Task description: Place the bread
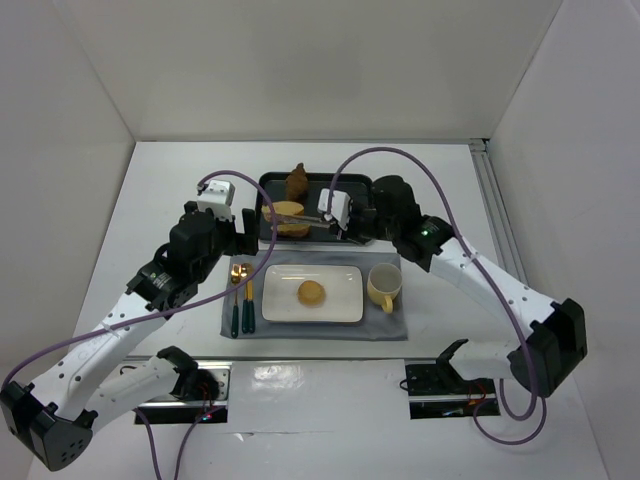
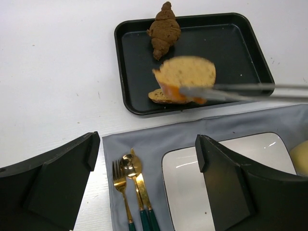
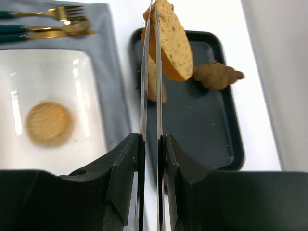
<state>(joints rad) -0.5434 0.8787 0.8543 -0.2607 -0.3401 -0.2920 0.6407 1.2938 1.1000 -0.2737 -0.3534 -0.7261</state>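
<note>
My right gripper (image 1: 347, 222) (image 3: 150, 142) is shut on metal tongs (image 1: 318, 222) (image 3: 149, 91). The tongs pinch a tan bread slice (image 1: 288, 210) (image 2: 186, 72) (image 3: 172, 42) and hold it above the near left part of the black tray (image 1: 345, 184) (image 2: 231, 53) (image 3: 207, 125). A second slice (image 2: 160, 96) (image 3: 154, 83) lies on the tray beneath it. A white plate (image 1: 340, 300) (image 2: 192, 183) (image 3: 53, 72) carries a round bun (image 1: 312, 292) (image 3: 48, 123). My left gripper (image 1: 246, 228) (image 2: 147, 149) is open and empty just left of the tray.
A brown croissant (image 1: 297, 183) (image 2: 164, 30) (image 3: 217, 76) lies in the tray's far part. Gold cutlery (image 1: 240, 296) (image 2: 130, 185) (image 3: 53, 21) lies left of the plate on a grey mat (image 1: 385, 325). A yellow cup (image 1: 384, 286) stands right of the plate.
</note>
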